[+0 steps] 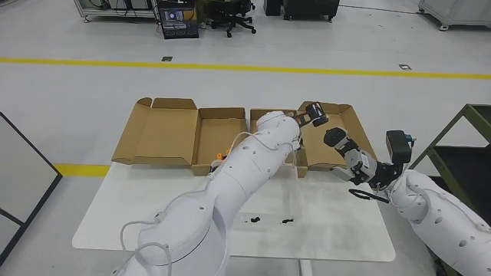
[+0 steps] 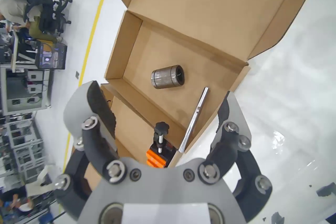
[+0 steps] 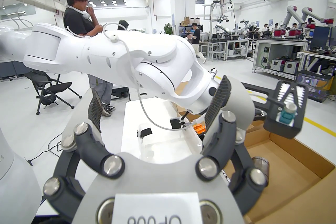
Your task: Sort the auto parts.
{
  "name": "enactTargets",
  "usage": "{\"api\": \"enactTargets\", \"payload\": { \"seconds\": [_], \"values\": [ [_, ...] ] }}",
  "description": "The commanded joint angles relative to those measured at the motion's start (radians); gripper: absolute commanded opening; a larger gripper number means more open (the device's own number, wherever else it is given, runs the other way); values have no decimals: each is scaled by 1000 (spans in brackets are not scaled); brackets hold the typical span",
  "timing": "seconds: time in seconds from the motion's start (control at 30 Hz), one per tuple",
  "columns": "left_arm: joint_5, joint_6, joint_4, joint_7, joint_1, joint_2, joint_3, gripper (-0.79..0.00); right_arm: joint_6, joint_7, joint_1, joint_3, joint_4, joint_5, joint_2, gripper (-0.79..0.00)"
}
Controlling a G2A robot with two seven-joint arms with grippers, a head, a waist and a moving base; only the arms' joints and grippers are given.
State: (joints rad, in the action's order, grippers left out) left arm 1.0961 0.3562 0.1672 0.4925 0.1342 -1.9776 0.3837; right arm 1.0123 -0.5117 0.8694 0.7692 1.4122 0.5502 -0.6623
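Two open cardboard boxes stand side by side at the back of the white table (image 1: 330, 222). My left gripper (image 1: 313, 113) (image 2: 160, 93) hangs open and empty over the right box (image 2: 131, 46). On that box's floor lies a metal cylinder (image 2: 167, 76) (image 3: 260, 164). A thin steel rod (image 2: 193, 118) leans against its near wall. In the left box (image 1: 222, 134) sits an orange and black part (image 2: 158, 146) (image 1: 219, 156) (image 3: 198, 128). My right gripper (image 1: 335, 136) (image 3: 160, 91) is open and empty above the right box's flat lid (image 1: 341, 149), close to the left arm's wrist.
Two small black parts (image 1: 253, 219) (image 1: 288, 220) lie on the table's front middle. The left arm (image 3: 118, 62) stretches across the table in front of the right gripper. A dark metal frame (image 1: 468, 146) stands off the table's right side.
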Motion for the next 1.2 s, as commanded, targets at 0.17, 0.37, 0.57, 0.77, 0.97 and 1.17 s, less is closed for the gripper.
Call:
{"api": "enactTargets", "payload": {
  "seconds": [0.17, 0.37, 0.57, 0.77, 0.97, 1.17],
  "values": [
    [-63, 105, -142, -193, -18, 48, 44, 0, 0, 0, 0, 0, 0, 0, 0, 0],
    [-116, 237, -167, -388, -6, 111, 69, 0, 0, 0, 0, 0, 0, 0, 0, 0],
    [-87, 329, -167, -621, 44, 193, 57, 0, 0, 0, 0, 0, 0, 0, 0, 0],
    [-87, 329, -167, -625, 44, 193, 57, 0, 0, 0, 0, 0, 0, 0, 0, 0],
    [-87, 329, -167, -621, 44, 193, 57, 0, 0, 0, 0, 0, 0, 0, 0, 0],
    [-87, 329, -167, -621, 44, 193, 57, 0, 0, 0, 0, 0, 0, 0, 0, 0]
  ]
}}
